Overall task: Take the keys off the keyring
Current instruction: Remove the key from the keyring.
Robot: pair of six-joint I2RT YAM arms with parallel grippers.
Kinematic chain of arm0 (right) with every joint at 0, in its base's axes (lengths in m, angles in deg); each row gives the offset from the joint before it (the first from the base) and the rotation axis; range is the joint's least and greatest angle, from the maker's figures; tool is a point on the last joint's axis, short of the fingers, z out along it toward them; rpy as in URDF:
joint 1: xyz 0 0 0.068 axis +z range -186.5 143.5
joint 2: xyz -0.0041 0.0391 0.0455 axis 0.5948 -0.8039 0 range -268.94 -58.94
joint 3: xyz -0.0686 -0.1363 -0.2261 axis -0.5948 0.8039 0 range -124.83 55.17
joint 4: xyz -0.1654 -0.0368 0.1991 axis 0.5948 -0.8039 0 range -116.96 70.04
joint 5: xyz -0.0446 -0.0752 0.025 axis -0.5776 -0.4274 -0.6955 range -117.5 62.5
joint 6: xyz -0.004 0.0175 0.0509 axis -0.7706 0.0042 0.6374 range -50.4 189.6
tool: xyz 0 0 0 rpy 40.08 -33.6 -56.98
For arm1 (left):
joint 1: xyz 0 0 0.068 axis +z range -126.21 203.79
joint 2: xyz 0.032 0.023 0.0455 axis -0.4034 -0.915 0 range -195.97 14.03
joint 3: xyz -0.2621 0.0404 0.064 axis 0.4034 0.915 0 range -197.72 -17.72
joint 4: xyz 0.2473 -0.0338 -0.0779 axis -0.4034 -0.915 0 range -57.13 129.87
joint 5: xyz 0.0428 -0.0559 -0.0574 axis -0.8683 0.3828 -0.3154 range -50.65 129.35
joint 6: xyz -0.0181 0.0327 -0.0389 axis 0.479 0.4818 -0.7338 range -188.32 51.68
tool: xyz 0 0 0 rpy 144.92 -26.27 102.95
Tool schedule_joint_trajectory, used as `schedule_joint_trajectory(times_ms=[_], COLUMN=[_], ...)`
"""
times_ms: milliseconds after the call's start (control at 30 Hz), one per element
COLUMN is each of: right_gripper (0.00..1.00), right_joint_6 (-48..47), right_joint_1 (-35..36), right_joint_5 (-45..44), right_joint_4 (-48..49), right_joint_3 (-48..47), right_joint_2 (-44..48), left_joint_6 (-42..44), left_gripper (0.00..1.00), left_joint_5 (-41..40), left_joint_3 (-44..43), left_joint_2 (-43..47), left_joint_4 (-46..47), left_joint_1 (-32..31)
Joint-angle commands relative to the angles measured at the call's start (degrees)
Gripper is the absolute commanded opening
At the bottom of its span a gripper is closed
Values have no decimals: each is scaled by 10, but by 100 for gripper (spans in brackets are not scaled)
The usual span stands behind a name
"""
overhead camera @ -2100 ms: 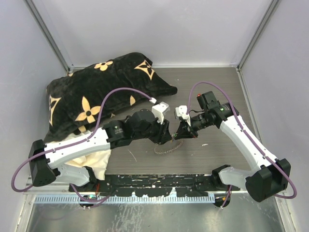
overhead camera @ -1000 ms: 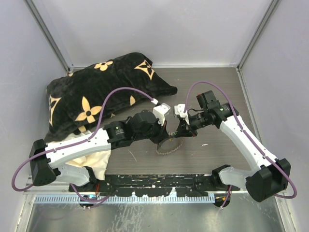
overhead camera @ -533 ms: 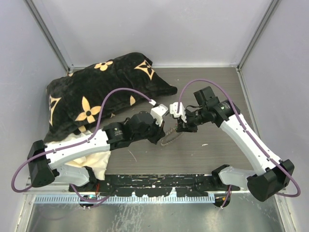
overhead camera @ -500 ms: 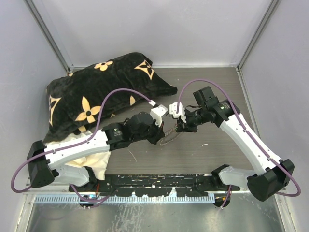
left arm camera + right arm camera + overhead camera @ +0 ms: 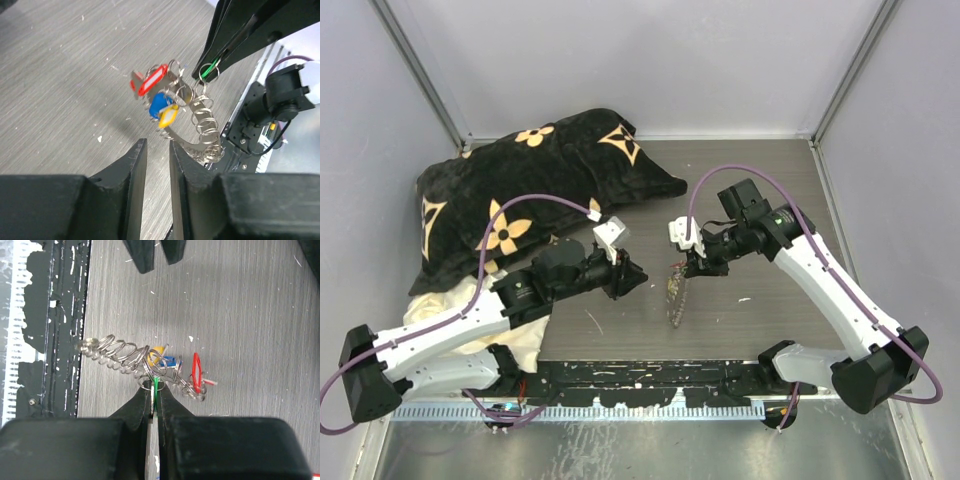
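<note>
One keyring [image 5: 205,125], four keys [image 5: 159,104]: red, blue, yellow, green.

In the top view the keyring [image 5: 674,300] was a thin silvery blur, and the keys [image 5: 675,282] on it were too small to tell apart. From the right wrist, the green key [image 5: 155,384] just below the keyring was almost wholly hidden between the pinched fingers of the right gripper [image 5: 154,390]; only a sliver showed, its blade unseen. Above the keyring, the left gripper [image 5: 159,252] was cut off by the top edge. From the left wrist, the keyring's lower end was clear of that gripper's fingers.
</note>
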Motion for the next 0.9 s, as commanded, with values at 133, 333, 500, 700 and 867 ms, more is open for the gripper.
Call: schedule_joint_trajectory(times_ms=[133, 333, 500, 700, 867], right_gripper=[1, 1, 1, 1, 1], right_joint_6=[-53, -65, -70, -75, -77], right_joint_1=[-5, -9, -11, -13, -14], right_joint_5=[78, 94, 101, 109, 112], right_joint_4=[-16, -19, -23, -25, -27], right_joint_3=[2, 11, 12, 14, 14], right_joint_2=[24, 28, 29, 28, 27], left_joint_6=[48, 57, 46, 67, 114], left_gripper=[32, 33, 34, 35, 35], left_joint_5=[167, 257, 286, 288, 307], left_joint_3=[44, 45, 43, 53, 52], left_joint_2=[10, -32, -56, -68, -75], left_joint_4=[209, 299, 318, 329, 324], left_joint_1=[35, 36, 36, 36, 35])
